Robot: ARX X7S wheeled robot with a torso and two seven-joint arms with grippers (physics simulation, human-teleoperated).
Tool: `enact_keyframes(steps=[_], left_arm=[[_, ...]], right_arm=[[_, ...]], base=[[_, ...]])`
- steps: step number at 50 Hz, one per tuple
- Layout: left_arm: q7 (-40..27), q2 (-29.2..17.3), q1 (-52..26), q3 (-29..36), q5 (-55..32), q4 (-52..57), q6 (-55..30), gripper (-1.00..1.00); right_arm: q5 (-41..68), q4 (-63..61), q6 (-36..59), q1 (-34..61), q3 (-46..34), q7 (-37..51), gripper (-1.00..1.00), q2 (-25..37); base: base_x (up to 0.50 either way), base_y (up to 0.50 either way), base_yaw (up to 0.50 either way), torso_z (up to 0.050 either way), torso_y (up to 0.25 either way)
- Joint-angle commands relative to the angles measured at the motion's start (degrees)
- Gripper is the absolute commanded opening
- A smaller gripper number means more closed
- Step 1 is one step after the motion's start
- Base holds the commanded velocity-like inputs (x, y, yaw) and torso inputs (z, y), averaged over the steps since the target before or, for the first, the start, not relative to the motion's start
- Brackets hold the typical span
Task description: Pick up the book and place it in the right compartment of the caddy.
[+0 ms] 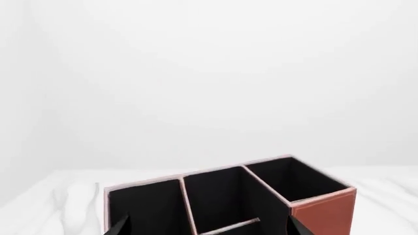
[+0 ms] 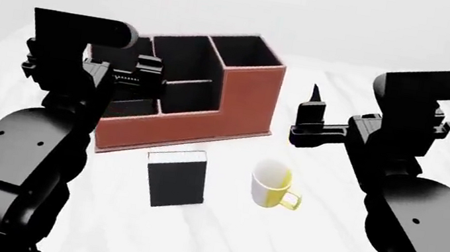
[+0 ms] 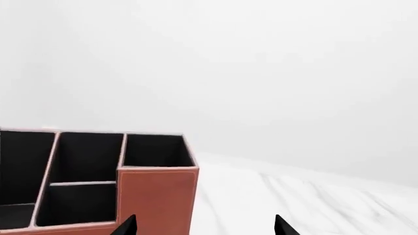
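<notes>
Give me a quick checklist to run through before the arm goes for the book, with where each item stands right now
1. Book reachable from above, nothing on it: ok.
2. Book clear of the yellow mug beside it: ok.
3. Right compartment of the caddy open, nothing visible inside: ok.
4. Right end effector open for a grasp: ok, fingertips spread wide in its wrist view.
5. Left end effector out of the way: not ok, it hangs in front of the caddy.
6. Either end effector already carrying something: ok, both are empty.
</notes>
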Motion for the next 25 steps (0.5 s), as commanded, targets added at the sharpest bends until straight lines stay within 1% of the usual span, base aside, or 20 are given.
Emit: enact_keyframes(steps=[1,25], left_arm=[[-0.3,-0.4,-0.1,0.1,-0.4,-0.7,0.4,1.0],[-1.2,-0.9,-0.3,0.2,-1.4,-0.5,0.4,1.0]], right_arm=[[0.5,0.3,0.0,0.1,0.0,0.0,1.0,0.1],[1.5,0.6,0.0,0.3,-0.2,0.1,1.0,0.1]], base=[[0.5,0.0,0.0,0.0,0.0],[0.5,0.0,0.0,0.0,0.001]])
